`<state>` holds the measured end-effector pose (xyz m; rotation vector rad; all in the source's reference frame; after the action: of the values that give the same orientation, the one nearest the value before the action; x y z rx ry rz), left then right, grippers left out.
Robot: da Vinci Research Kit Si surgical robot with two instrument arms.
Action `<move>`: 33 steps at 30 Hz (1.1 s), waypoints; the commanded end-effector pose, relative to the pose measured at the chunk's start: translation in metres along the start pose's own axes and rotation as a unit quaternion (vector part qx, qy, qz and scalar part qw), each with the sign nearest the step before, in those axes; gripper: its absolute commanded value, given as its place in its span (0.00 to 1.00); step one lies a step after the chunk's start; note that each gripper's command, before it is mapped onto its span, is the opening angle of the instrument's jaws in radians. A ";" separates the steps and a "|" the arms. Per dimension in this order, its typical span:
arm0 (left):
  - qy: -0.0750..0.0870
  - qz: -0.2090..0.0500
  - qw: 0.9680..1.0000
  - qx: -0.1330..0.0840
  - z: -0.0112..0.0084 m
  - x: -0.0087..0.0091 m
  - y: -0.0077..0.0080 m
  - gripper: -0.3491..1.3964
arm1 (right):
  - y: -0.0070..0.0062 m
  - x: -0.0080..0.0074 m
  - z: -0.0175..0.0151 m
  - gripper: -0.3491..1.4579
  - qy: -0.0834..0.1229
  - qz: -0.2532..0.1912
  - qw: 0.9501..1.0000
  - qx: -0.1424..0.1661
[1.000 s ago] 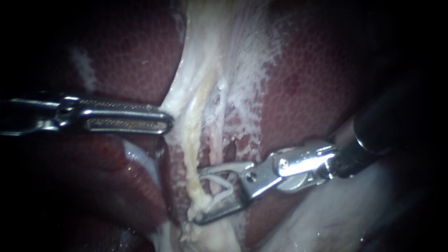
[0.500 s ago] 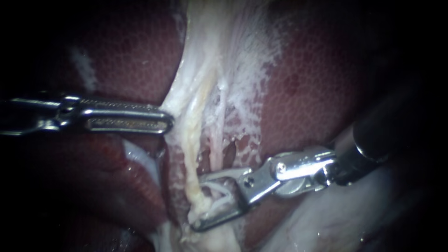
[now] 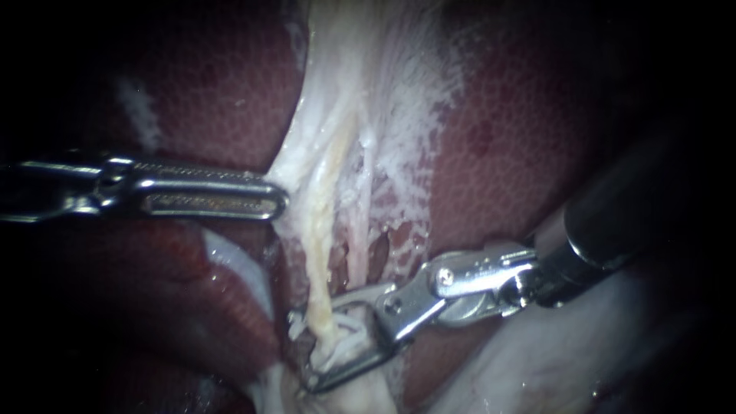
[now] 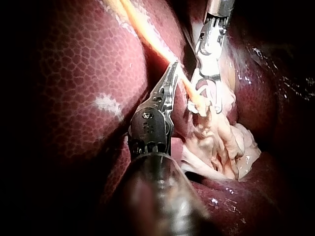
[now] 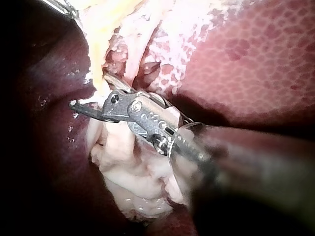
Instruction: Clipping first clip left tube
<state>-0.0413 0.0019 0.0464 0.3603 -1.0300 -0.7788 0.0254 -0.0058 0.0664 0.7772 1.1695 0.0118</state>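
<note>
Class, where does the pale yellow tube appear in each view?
Endoscope view: the yellow tube runs down the centre, past my left instrument into my right instrument.
Left wrist view: the tube passes beside my left instrument, reaching my right instrument ahead.
Right wrist view: the tube lies just ahead of my right instrument.
Shared landmark: my right instrument's open jaws straddling the tube.

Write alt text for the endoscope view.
The right instrument holds its open pincer astride a pale yellow tube. The left instrument grips white tissue beside it, with dark red liver on both sides.
</note>
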 end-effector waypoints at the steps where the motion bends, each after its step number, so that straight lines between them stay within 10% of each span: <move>1: 0.000 0.000 1.000 0.000 0.0000 0.0000 0.0000 0.00 | 0.0001 0.0000 0.0000 0.47 0.000 0.000 1.000 0.000; 11: 0.000 0.000 1.000 -0.001 0.0000 -0.0001 0.0000 0.00 | 0.0006 -0.0001 0.0001 0.43 0.000 0.000 1.000 -0.001; 21: 0.000 0.000 1.000 -0.001 0.0001 -0.0001 -0.0001 0.00 | 0.0011 -0.0008 -0.0007 0.08 0.001 0.032 0.999 0.000; 33: 0.000 0.000 1.000 -0.001 0.0001 -0.0001 0.0000 0.00 | 0.0011 -0.0008 -0.0008 0.00 0.001 0.035 0.999 0.000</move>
<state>-0.0414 0.0019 0.0464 0.3592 -1.0295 -0.7799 0.0248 -0.0049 0.0674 0.8186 1.1429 0.0718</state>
